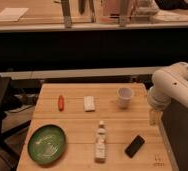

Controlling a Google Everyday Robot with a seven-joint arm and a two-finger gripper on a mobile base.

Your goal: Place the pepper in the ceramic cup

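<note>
The small red-orange pepper (61, 102) lies on the wooden table (77, 125), at the far left. The white ceramic cup (125, 96) stands upright at the far right of the table, well apart from the pepper. My white arm (174, 90) comes in from the right edge of the view, just right of the cup. My gripper (155, 118) hangs below the arm at the table's right edge, near the cup and far from the pepper. It holds nothing that I can see.
A white rectangular block (89, 103) lies between pepper and cup. A clear bottle with a white cap (101, 141) lies front centre. A green plate (47, 144) sits front left and a black phone (134, 145) front right. A dark counter runs behind the table.
</note>
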